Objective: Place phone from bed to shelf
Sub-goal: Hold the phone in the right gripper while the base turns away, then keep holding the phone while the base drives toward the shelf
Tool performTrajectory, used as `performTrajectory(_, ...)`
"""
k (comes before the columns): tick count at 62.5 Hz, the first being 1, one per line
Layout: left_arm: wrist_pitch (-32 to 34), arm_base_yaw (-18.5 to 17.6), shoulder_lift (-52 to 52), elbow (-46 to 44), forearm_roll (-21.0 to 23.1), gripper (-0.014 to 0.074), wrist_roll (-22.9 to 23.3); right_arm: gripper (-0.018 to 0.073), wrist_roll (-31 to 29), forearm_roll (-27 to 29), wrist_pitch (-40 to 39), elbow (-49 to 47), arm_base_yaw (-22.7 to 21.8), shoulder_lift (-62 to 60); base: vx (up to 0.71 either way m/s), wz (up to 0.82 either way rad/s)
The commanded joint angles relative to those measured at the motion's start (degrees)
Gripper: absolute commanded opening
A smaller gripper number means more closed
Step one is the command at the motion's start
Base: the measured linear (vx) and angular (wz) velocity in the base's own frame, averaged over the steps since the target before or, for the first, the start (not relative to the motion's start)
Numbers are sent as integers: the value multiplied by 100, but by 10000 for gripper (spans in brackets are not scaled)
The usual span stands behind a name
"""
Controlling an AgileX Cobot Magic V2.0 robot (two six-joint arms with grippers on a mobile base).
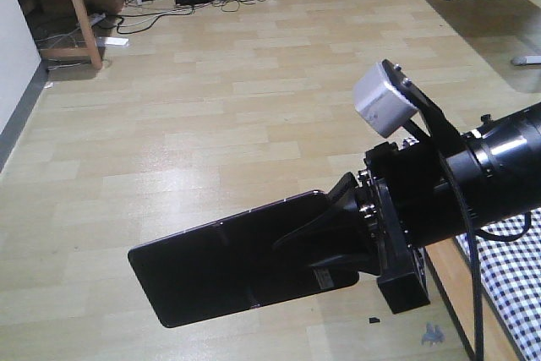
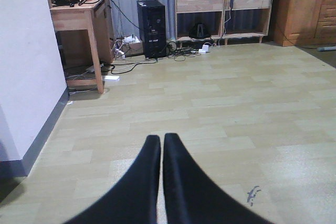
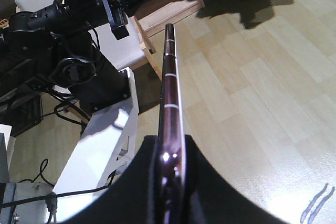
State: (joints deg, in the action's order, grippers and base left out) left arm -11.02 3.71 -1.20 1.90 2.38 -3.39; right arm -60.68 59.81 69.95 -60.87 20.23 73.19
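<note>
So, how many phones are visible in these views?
1. The black phone is clamped at one end in the right gripper, in the air over the floor. Others may lie outside the views.

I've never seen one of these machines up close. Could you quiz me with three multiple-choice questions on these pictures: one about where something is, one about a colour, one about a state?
1. Where is the phone? A on a desk; B held in the air above the floor; C in a drawer.
2. What does the sheet on the bed look like? A black-and-white check; B plain red; C green stripes.
3. How do the left arm's jaws stand? A wide open; B shut on a cup; C shut, holding nothing.

Answers:
1 B: the right arm's jaws clamp it over bare floorboards.
2 A: small checks show at the front view's lower right.
3 C: the two fingers nearly touch, with nothing between them.
</note>
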Motion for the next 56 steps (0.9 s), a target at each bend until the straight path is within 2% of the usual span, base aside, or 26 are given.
performTrajectory(1,426,-14,-40,37,54,1,0,-2,-1,517,383,-139,-4,-164,17,0)
performTrajectory(56,426,-14,-40,37,54,1,0,-2,-1,517,383,-139,-4,-164,18,-2)
